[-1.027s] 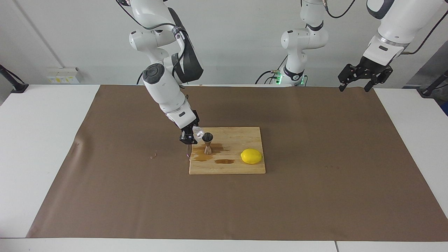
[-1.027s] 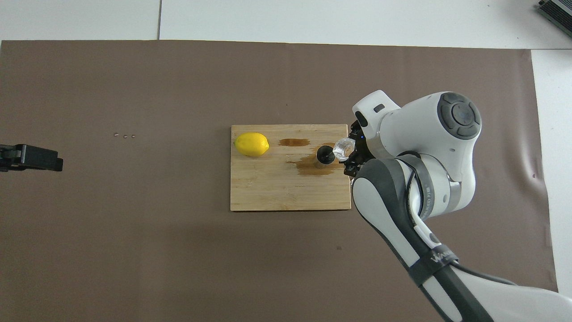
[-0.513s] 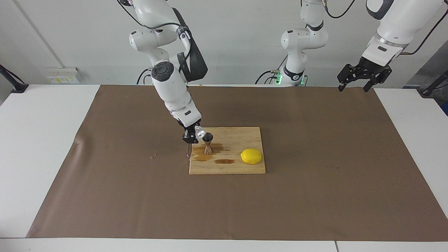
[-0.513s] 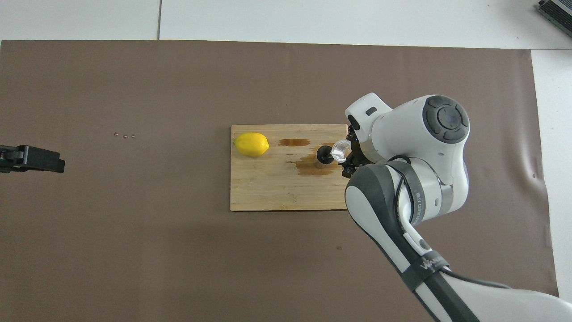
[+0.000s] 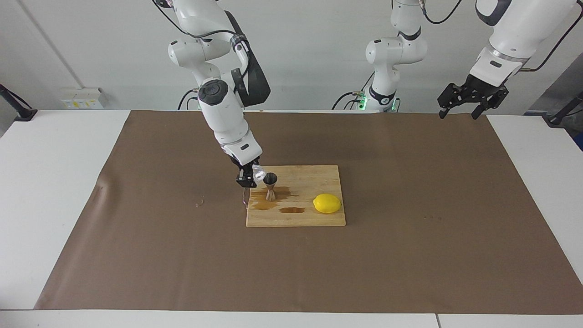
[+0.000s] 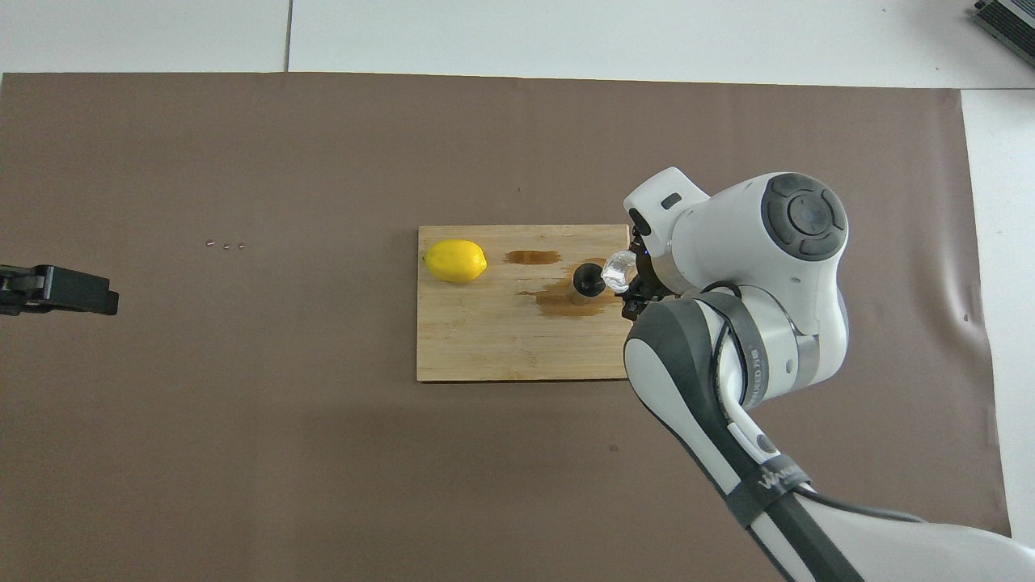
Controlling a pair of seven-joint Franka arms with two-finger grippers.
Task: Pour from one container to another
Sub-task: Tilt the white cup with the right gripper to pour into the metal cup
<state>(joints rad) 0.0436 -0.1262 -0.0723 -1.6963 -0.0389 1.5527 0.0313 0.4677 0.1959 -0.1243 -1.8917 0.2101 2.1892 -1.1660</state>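
Tilting over the jigger (image 5: 270, 178), the glass cup (image 5: 258, 172) sat clenched in the right hand (image 5: 248, 178); the left hand (image 5: 472, 98) waited, released.

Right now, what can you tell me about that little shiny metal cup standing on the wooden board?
The jigger is a small steel measure shaped like an hourglass: two cones joined at a narrow waist. It stands upright on the wooden cutting board, at the board's end toward the right arm, in a dark wet patch. Seen from above, its open mouth looks dark. The right gripper holds the glass cup tipped right beside its rim; whether they touch I cannot tell.
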